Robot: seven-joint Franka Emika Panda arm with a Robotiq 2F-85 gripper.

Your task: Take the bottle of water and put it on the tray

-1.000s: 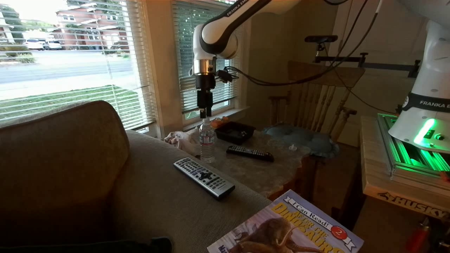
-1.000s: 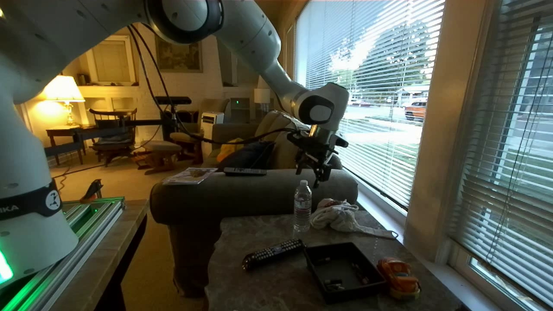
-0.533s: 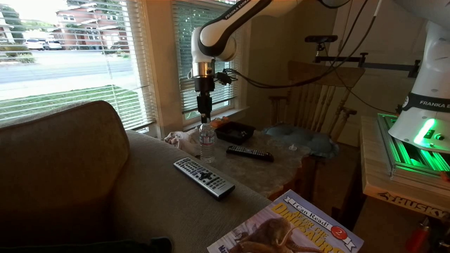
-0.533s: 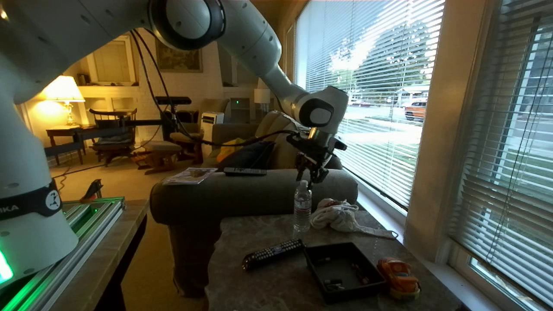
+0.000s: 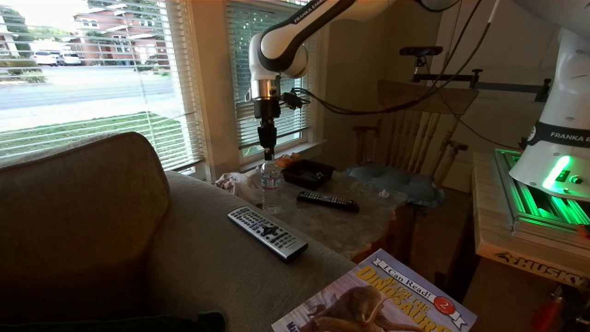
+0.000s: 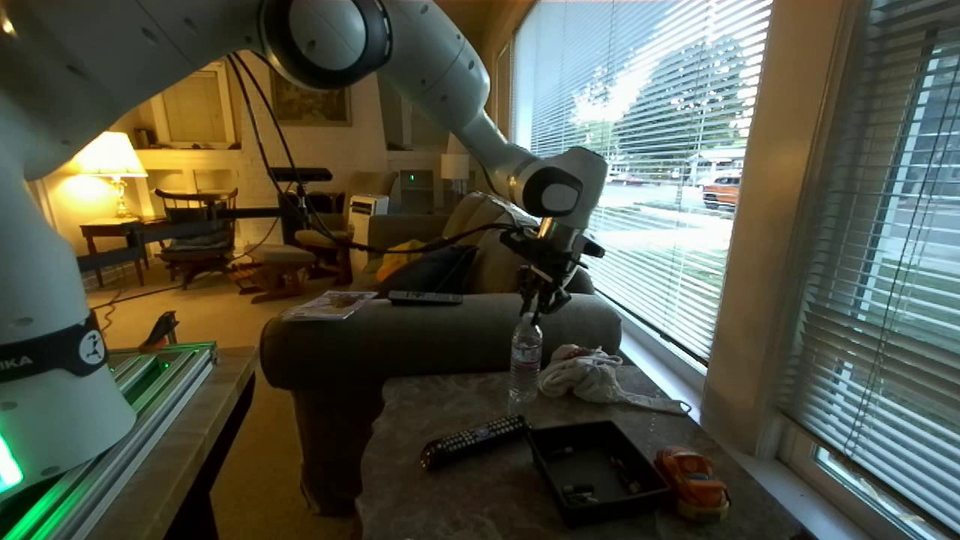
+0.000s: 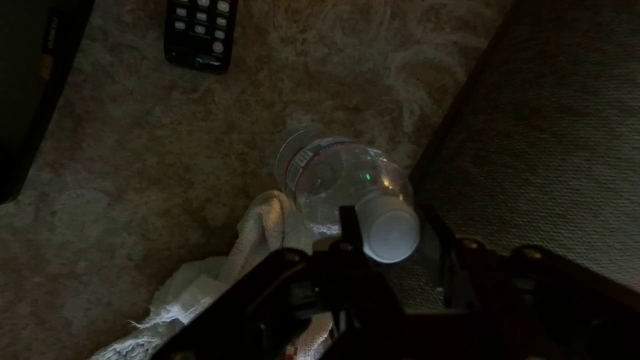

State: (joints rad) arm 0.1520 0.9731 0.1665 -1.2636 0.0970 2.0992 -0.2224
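1. In an exterior view, bottle [image 6: 525,364] stands on counter [image 6: 442,401], tray [image 6: 592,461] at its five o'clock.
2. End effector [image 7: 389,215] straddles cap [image 7: 393,237], narrowly parted; firm grip I cannot tell.
3. Reach seems done; lifting, placing remain.

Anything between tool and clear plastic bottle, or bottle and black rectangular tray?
Nothing visible stands between the tool and the bottle. Toward the tray, the long black remote control lies flat beside the direct route; the tray holds small items.

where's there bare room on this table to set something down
Bare tabletop lies between the sofa arm and black remote, and on the remote's other side, beside the black tray. Crowded: the water bottle, with the white cloth alongside and the pincer at its top.
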